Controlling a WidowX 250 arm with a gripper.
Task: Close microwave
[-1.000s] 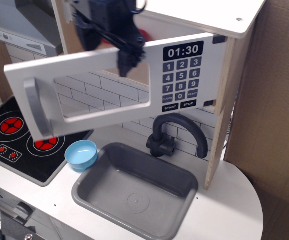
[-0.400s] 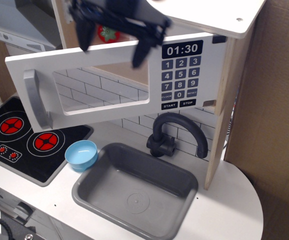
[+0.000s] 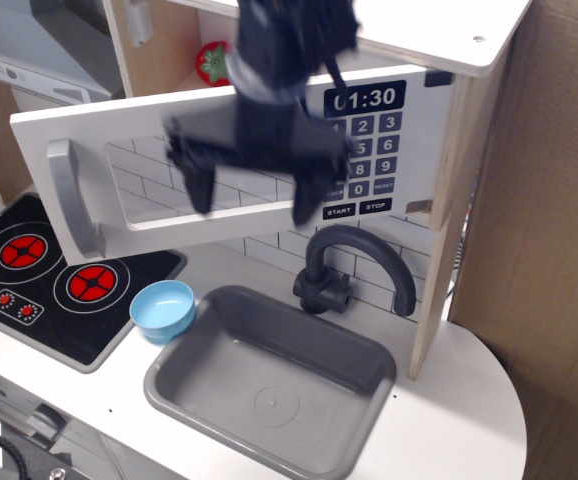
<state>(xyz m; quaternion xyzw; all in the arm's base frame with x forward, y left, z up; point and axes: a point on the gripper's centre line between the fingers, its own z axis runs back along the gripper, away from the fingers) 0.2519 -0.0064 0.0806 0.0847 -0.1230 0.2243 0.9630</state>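
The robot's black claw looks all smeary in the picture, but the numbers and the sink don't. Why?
In the observation.image view, the end effector is motion-blurred, its fingers smeared, probably because it is moving fast. The microwave keypad, sink and blue bowl look sharp. Lighting is even, with no strong glare.

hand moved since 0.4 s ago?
Yes. The hand has dropped from above the microwave door's top edge to in front of its window, fingers spread, beside the keypad.
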